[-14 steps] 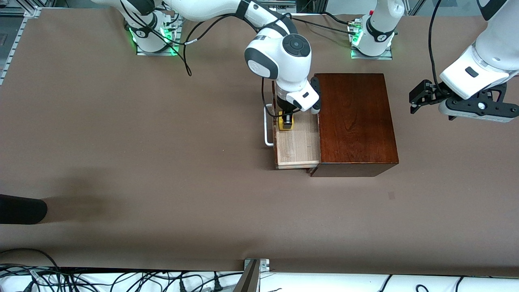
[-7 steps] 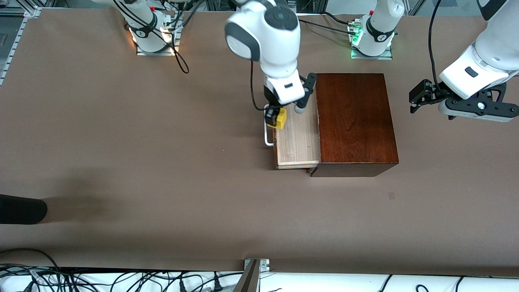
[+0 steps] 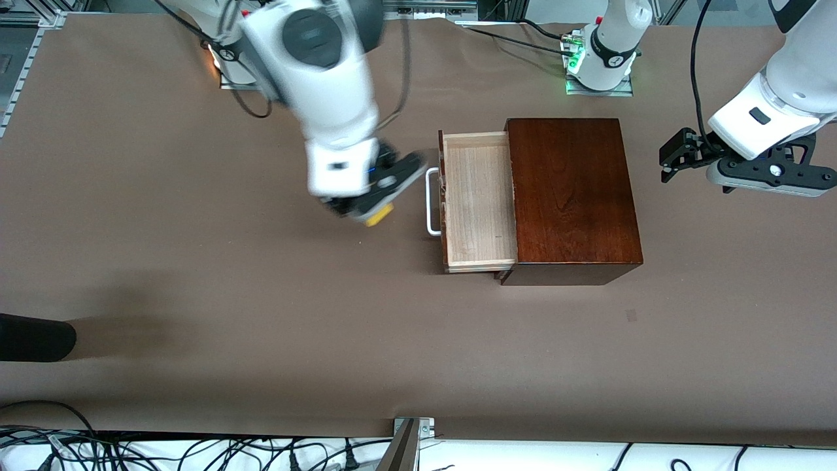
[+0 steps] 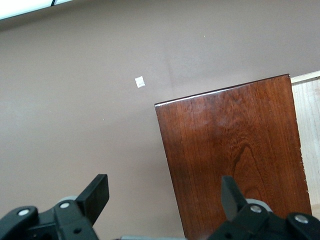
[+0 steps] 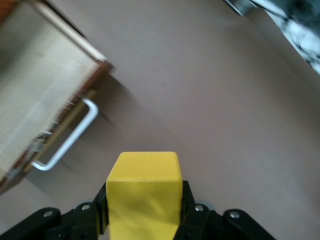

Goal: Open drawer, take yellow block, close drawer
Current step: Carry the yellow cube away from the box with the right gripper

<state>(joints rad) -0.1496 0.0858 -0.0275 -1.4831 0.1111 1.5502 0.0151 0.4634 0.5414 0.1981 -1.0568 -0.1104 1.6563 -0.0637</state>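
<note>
Clamped tight on the yellow block (image 3: 378,215), the right gripper (image 3: 363,208) hangs over bare table in front of the drawer (image 3: 476,199), out past its handle (image 3: 431,202), toward the right arm's end. From the front view only a sliver of yellow peeks out under the blurred black fingers. The drawer stands pulled out of the wooden box (image 3: 572,196); its inside is pale, straight-grained wood with nothing lying in it, and its dark front carries a white metal bar bent into a shallow U. The box is a glossy reddish-brown slab with square edges, resting on a matte brown table (image 3: 196,281). The left gripper (image 3: 677,157) waits in the air over the table toward the left arm's end, beside the box, its black fingers spread apart.

Seen from the left wrist view, those two fingers (image 4: 97,192) stand well apart with nothing between them. Below lie the box lid (image 4: 235,150), with its swirling grain and shiny edge, a strip of pale drawer (image 4: 310,120), and a small white scrap (image 4: 140,82) on the table that is only a faint mark from the front.

Seen from the right wrist view, the block (image 5: 144,192) fills the gap: a smooth, bright cube with softly rounded corners, pinched from both sides. The handle (image 5: 70,140) shows as a round white rod on a dark front, with the blurred pale drawer floor (image 5: 40,85) next to it.
</note>
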